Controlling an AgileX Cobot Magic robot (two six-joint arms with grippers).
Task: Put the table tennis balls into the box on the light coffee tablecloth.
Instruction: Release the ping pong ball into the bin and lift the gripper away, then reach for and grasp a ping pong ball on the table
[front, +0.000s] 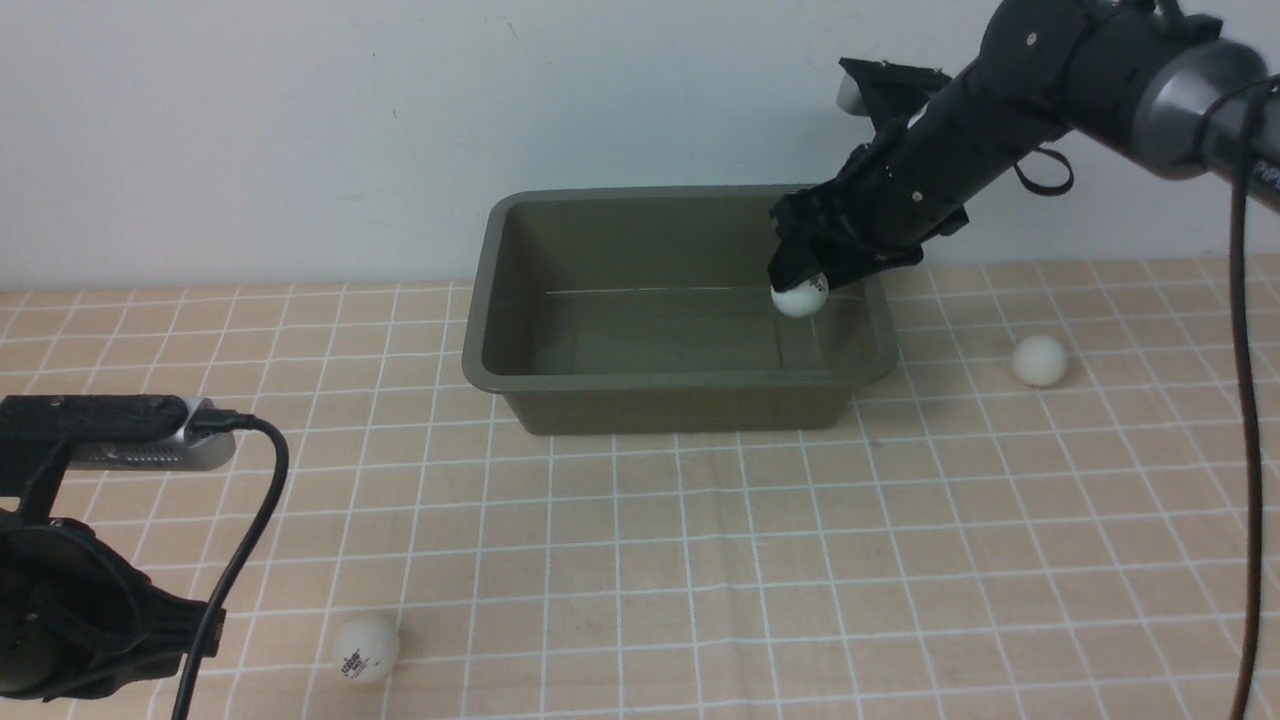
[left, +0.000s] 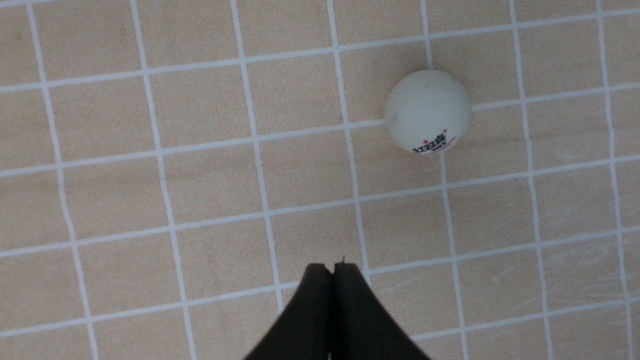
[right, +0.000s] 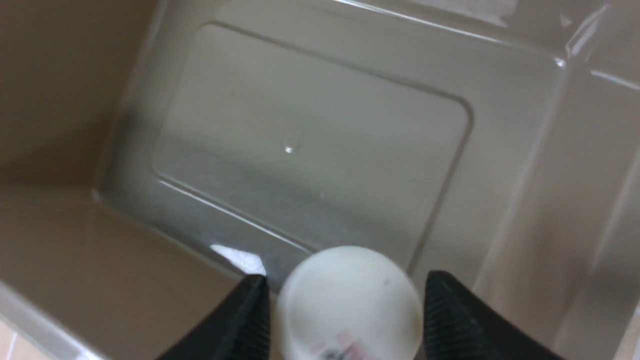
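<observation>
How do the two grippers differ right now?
The left gripper is shut, while the right gripper has its fingers apart around a ball. The left one hangs over the tablecloth; the right one is over the box. Both are black.

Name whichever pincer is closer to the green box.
The right. The right pincer is over the right part of the green box, around a ball; the left pincer is low over the cloth, nearer the robot and left of the box.
</observation>
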